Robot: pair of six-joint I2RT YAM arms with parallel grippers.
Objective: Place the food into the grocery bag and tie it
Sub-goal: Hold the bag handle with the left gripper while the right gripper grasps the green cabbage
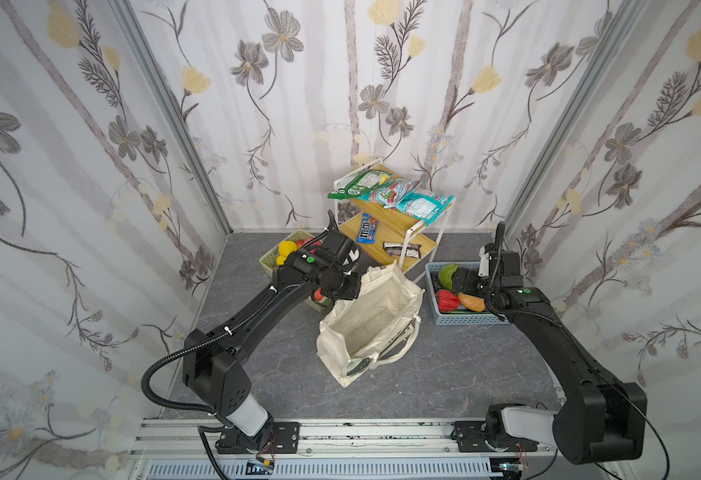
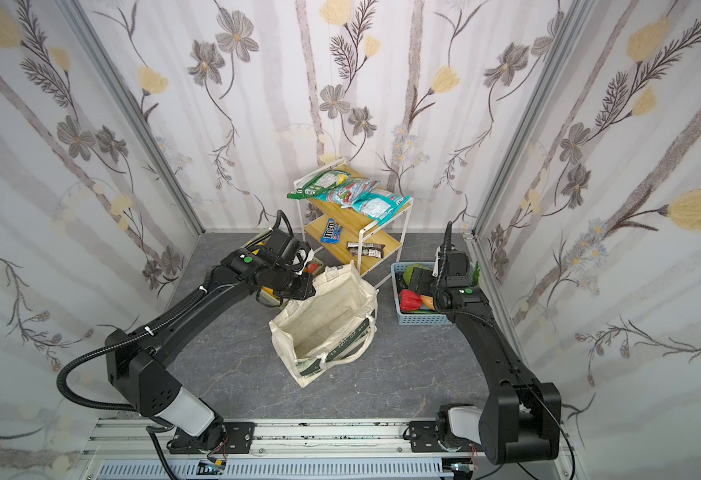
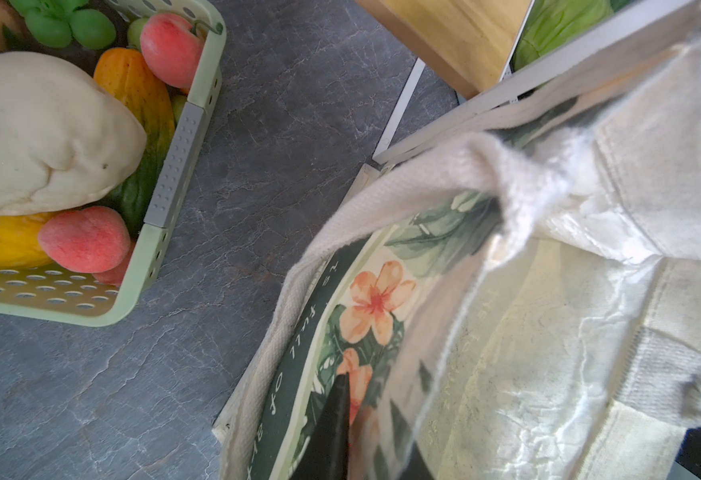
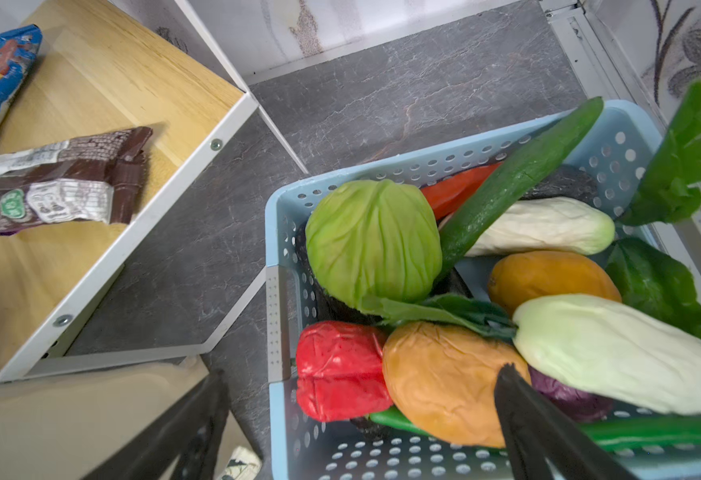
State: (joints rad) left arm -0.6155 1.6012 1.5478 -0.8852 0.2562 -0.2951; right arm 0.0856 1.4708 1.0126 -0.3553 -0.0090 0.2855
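Our left tool point(image 3: 378, 415) is nearly closed, pinching the grocery bag point(image 1: 376, 316) wall. Only the left wrist view shows that pinch; in both top views the wrist hides it. The bag stands open, looking empty, right against the shelf rack point(image 1: 398, 232). Our right tool point(image 4: 361, 372) gapes wide, holding nothing, over the blue basket point(image 4: 276, 232) beside the rack, above the red pepper point(image 4: 340, 370). One finger hangs outside the basket rim, so dropping straight down could snag it, we reckon. The canvas could also slip free.
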